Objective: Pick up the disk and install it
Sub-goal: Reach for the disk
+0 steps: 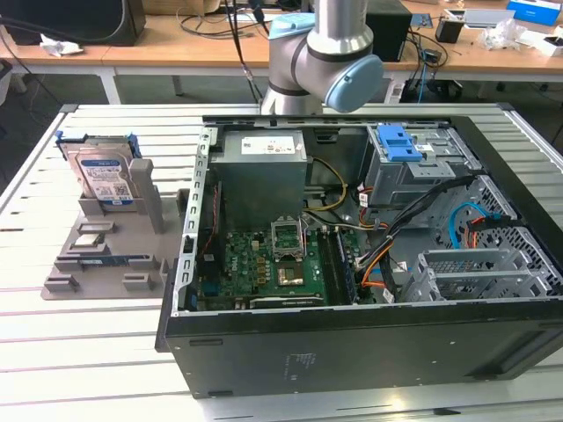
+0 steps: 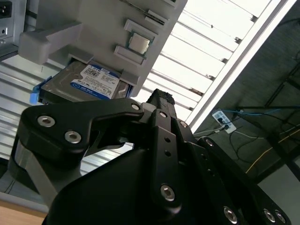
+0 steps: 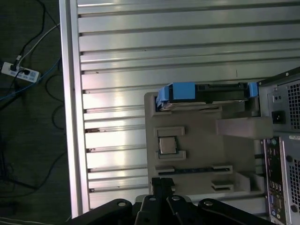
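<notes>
The gripper [image 3: 162, 182] is clenched on nothing over the slatted bench [image 3: 112, 70], by the near edge of the grey holder tray [image 3: 197, 154]. The disk [image 3: 206, 93] stands on edge in that tray's far slot, well apart from the gripper and ahead of its tips. An open computer case [image 1: 352, 264] lies beside the tray.

Pretty even, bright overhead light in the exterior view, with only soft shadows. It gets murky inside the computer case [image 1: 352, 347]. The bench [image 1: 88, 343] slats beside the case throw white glare, blown out in the second wrist view, where the black pincer [image 2: 160, 101] looks underexposed.
</notes>
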{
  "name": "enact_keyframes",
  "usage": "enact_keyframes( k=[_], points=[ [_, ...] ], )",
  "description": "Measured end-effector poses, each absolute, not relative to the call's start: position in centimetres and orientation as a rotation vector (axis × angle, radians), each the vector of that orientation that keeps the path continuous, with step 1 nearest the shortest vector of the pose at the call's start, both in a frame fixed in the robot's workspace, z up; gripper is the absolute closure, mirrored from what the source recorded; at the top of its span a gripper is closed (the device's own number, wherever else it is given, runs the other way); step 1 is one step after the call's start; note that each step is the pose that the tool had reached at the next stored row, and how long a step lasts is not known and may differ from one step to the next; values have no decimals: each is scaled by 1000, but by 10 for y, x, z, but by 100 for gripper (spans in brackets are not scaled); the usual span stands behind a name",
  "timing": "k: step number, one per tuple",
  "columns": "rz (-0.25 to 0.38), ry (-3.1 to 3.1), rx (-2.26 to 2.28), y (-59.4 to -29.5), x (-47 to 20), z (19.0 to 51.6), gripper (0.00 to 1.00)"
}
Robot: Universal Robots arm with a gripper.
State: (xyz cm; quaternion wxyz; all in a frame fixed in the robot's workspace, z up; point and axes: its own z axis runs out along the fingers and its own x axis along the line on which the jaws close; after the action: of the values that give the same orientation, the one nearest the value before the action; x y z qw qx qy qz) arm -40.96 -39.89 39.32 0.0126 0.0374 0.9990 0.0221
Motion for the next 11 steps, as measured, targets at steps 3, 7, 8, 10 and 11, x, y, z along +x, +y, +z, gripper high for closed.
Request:
enact_keyframes(
  k=[3, 7, 8, 10, 11],
  points=[
    [69, 3113, 117, -399, -415, 393, 89],
    [69, 3113, 117, -399, -421, 393, 89],
    [69, 3113, 117, -399, -424, 393, 89],
    [69, 3113, 117, -399, -427, 393, 89],
    [69, 3113, 117, -399, -429, 393, 89]
  ],
)
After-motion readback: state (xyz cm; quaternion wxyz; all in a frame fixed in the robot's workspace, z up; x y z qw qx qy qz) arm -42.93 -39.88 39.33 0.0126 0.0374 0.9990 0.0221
